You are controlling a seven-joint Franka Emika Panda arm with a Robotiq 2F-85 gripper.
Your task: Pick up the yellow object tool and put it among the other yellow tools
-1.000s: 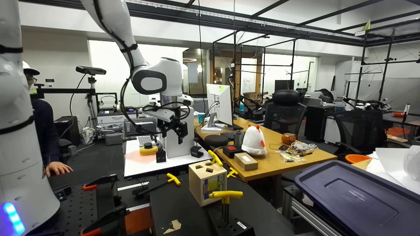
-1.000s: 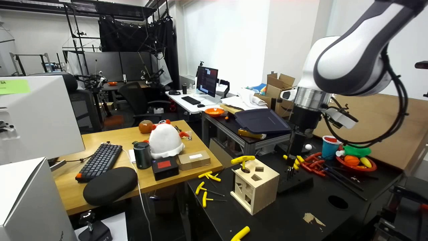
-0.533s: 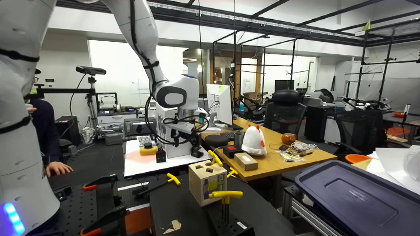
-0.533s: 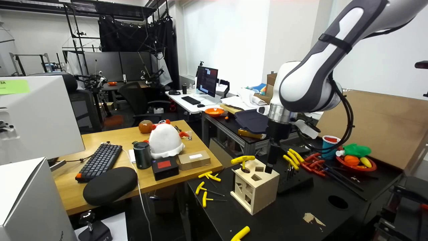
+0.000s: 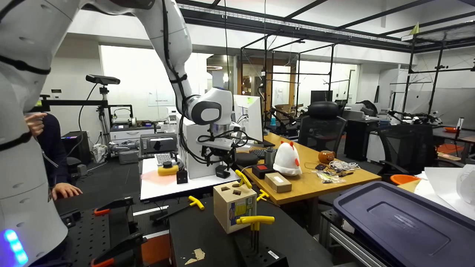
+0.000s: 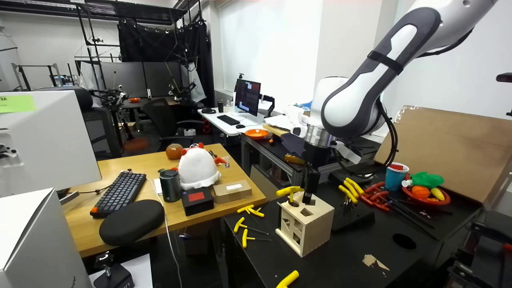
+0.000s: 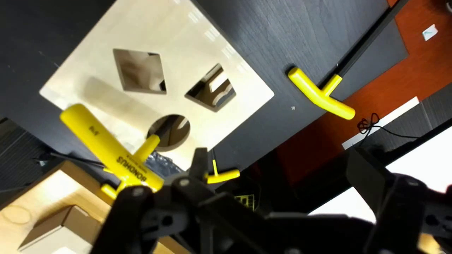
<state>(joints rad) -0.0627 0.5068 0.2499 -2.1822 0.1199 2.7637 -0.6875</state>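
Note:
A yellow T-handled tool (image 5: 243,178) stands in the round hole of the pale wooden block (image 6: 318,224); its yellow handle (image 7: 109,148) looms large in the wrist view. Several other yellow tools (image 5: 256,219) stand upright in a black holder beside the block; in an exterior view this cluster (image 6: 350,190) is right of the block. More yellow tools lie loose on the black table, such as one (image 7: 321,95) right of the block in the wrist view. My gripper (image 7: 282,173) is wide open and empty. In an exterior view the gripper (image 6: 309,196) appears close above the block, beside the handle.
A wooden desk (image 6: 132,160) with a small cardboard box (image 6: 233,192) and white plush toy (image 6: 198,168) adjoins the black table. Red-handled tools (image 6: 376,196), a blue cup (image 6: 395,176) and an orange bowl (image 6: 428,202) are at the far end. The table has a round hole (image 6: 404,242).
The arm has swung across to the block, rightward in one view and leftward in the other, away from in front of the holder. The block and yellow tools have not moved.

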